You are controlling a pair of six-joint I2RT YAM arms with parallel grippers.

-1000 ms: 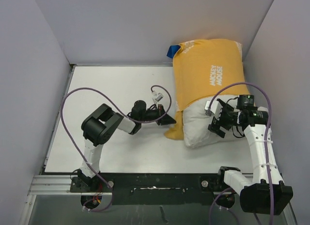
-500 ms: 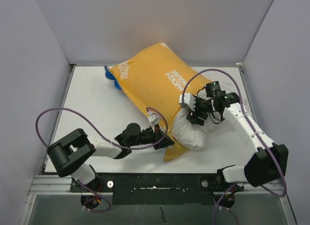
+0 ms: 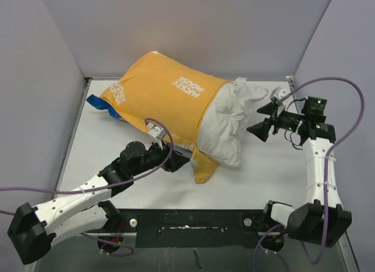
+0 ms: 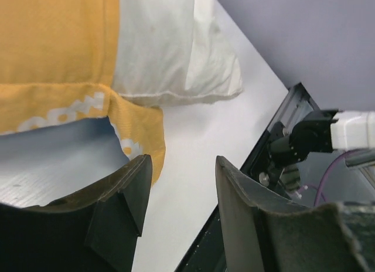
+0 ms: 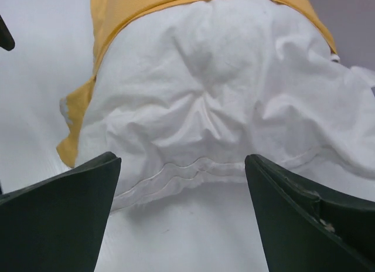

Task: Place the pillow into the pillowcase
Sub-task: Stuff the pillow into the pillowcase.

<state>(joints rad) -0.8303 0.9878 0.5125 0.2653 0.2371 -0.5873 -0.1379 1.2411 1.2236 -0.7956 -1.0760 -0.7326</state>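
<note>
The pillowcase (image 3: 167,96) lies slantwise across the back of the table, mustard-yellow side up with white lettering and a strip of blue at its far left end. The white pillow (image 3: 231,122) bulges out of its right-hand mouth, crumpled. My left gripper (image 3: 180,160) is open just left of the case's hanging yellow corner flap (image 3: 203,166). In the left wrist view the gripper (image 4: 181,163) has only bare table between its fingers, with the flap (image 4: 140,140) just ahead. My right gripper (image 3: 259,130) is open, facing the pillow's seamed end (image 5: 222,90) and not touching it.
Grey walls close in the white table (image 3: 117,184) on three sides. A black rail (image 3: 187,219) with both arm bases runs along the near edge. Purple cables loop over each arm. The right arm's base (image 4: 310,137) shows in the left wrist view.
The pillowcase with the pillow swung from the back right to lie slantwise toward the left. My left gripper has opened and let go of the case's flap. My right arm drew back to the right.
</note>
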